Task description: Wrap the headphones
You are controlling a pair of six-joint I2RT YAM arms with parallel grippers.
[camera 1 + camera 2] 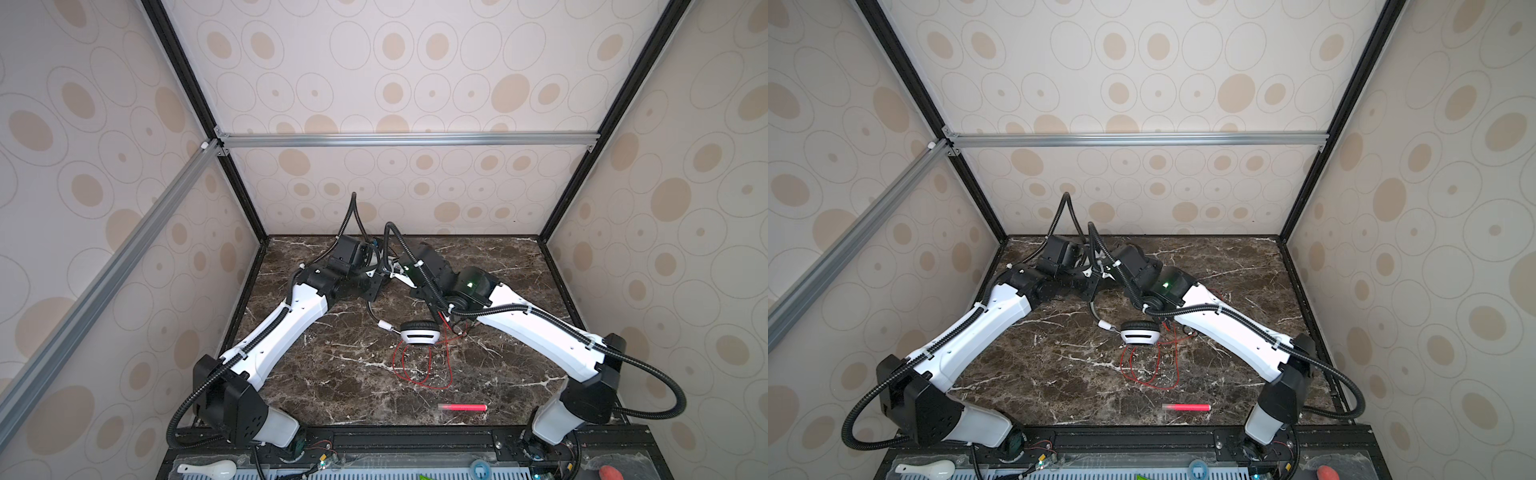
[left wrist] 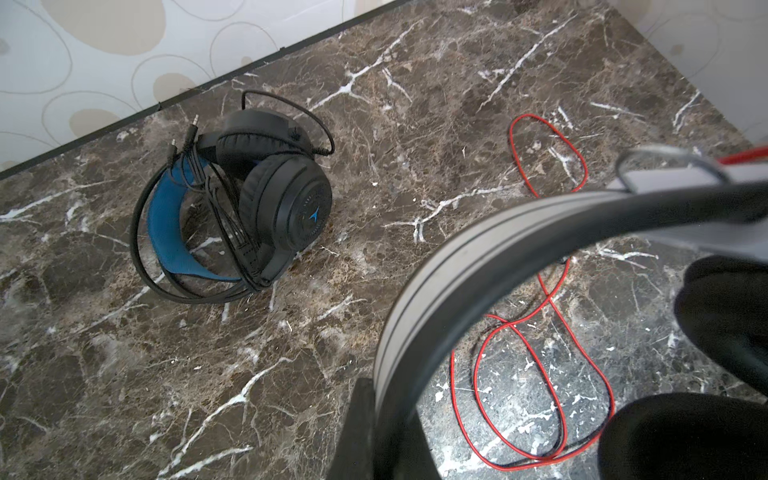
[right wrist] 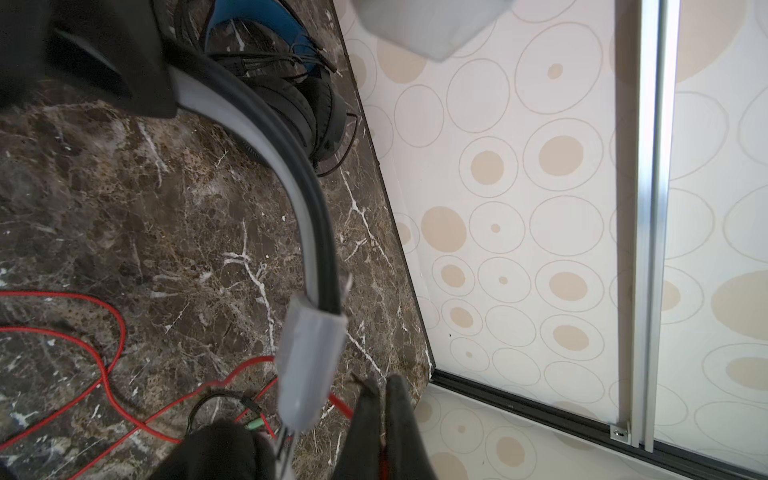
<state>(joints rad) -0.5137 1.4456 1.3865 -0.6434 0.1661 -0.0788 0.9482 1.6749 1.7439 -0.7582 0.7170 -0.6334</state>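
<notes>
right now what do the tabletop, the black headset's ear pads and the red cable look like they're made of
tabletop: polished dark brown marble or a marble-print laminate; white veins, soft sheen.
ear pads: probably matte black faux leather over foam; puffy, faintly creased.
red cable: thin, likely rubber or PVC sheathing; smooth, lies in loose loops.

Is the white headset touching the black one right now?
Apart. The left wrist view shows a strip of bare table between the black headset and the white headset, whose band is lifted.
</notes>
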